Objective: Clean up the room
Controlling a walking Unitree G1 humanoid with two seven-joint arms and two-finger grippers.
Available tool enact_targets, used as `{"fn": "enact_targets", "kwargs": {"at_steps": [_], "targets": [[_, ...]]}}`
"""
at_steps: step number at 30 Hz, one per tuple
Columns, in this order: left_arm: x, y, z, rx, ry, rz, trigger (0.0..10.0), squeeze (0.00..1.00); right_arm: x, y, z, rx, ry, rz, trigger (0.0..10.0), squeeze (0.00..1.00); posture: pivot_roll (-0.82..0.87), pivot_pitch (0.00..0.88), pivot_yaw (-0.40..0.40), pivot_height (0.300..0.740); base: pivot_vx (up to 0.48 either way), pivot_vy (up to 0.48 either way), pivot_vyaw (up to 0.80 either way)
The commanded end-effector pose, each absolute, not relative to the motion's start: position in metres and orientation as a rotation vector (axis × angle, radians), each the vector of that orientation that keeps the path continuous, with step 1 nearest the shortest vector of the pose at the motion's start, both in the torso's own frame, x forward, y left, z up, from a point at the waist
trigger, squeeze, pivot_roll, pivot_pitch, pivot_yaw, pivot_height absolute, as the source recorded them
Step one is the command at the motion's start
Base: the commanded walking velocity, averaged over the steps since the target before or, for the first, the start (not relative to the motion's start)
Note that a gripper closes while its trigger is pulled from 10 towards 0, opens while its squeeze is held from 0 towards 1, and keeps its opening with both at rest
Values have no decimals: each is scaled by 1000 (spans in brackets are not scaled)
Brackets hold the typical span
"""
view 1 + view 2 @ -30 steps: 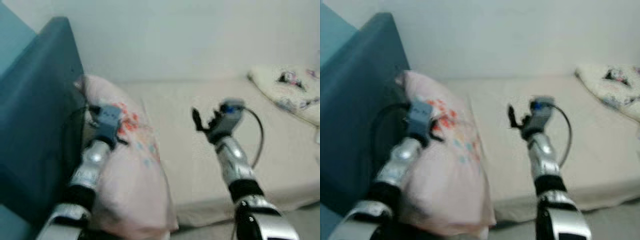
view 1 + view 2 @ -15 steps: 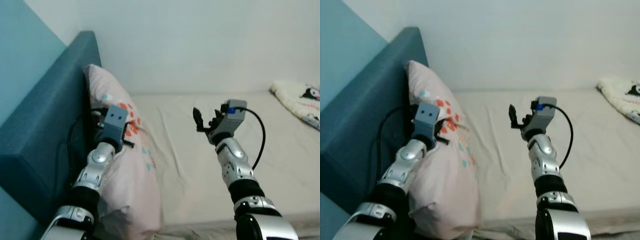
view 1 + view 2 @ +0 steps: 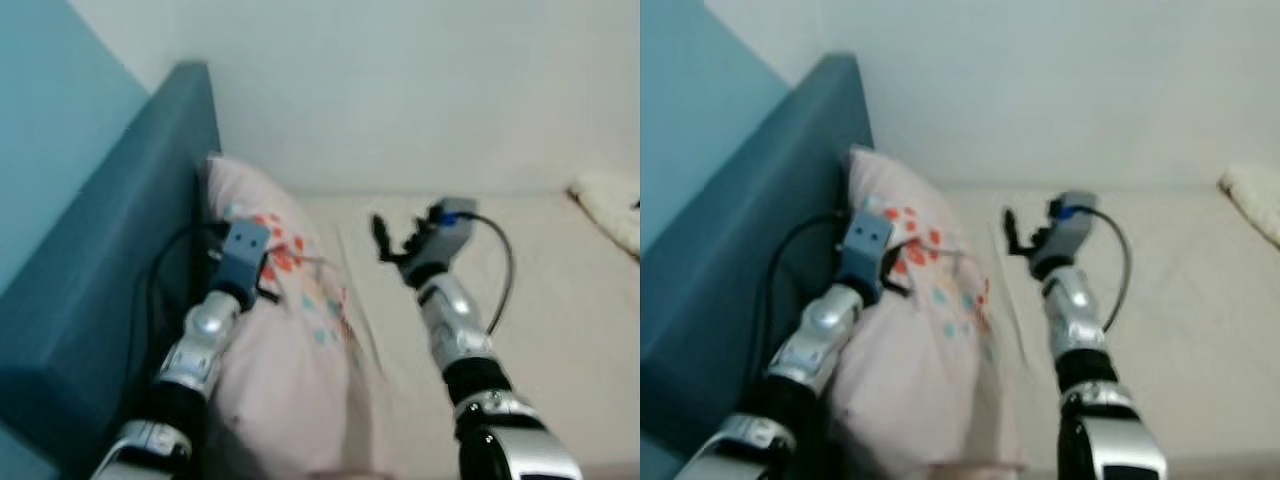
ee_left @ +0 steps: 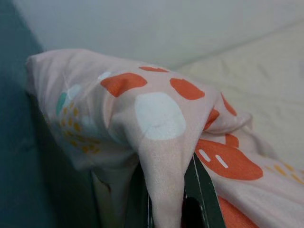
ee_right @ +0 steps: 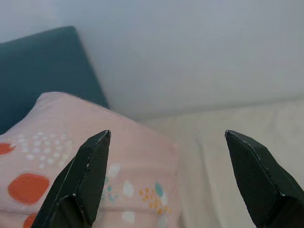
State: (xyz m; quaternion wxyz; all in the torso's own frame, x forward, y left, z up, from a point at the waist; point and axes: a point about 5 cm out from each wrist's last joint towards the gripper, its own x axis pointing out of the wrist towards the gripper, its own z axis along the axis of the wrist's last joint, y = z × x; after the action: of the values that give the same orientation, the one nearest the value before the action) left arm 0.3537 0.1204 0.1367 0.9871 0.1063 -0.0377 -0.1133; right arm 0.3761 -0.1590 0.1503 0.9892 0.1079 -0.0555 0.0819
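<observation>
Since the pillow (image 3: 290, 350) stands on edge against the headboard (image 3: 110, 270), long axis running along it, my left gripper (image 4: 173, 190) pinches a fold near its top. My right gripper (image 5: 166, 175) hovers just beside it over the mattress (image 3: 560, 300), fingers spread wide, arm raised.

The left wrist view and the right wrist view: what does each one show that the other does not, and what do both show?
Left wrist view: the left gripper shut on a fold of the pink pillow. Right wrist view: the right gripper open in the air, nothing between its fingers. Both share the pillow, the teal headboard, the beige mattress and the white wall.
</observation>
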Motion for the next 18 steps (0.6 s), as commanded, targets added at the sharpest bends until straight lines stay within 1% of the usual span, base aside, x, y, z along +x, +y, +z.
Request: {"fn": "enact_targets", "kwargs": {"at_steps": [1,6,11,17,18], "targets": [[356,114,158,217,-171,-243,10000,0,375,-166,148,227,-107,136,10000,0,-84,0,-20,740,442,0,0],[357,113,160,202,-170,-235,10000,0,375,-167,148,228,-106,135,10000,0,-81,0,-22,740,391,0,0],[354,109,155,188,-142,-250,10000,0,376,-166,150,227,-110,137,10000,0,-85,0,-26,740,0,0,0],[353,108,150,175,-113,-240,10000,0,377,-167,150,223,-107,136,10000,0,-88,0,-29,740,0,-448,0],[353,109,150,171,-111,-226,10000,0,377,-168,151,222,-107,135,10000,0,-88,0,-34,740,0,0,0]]}}
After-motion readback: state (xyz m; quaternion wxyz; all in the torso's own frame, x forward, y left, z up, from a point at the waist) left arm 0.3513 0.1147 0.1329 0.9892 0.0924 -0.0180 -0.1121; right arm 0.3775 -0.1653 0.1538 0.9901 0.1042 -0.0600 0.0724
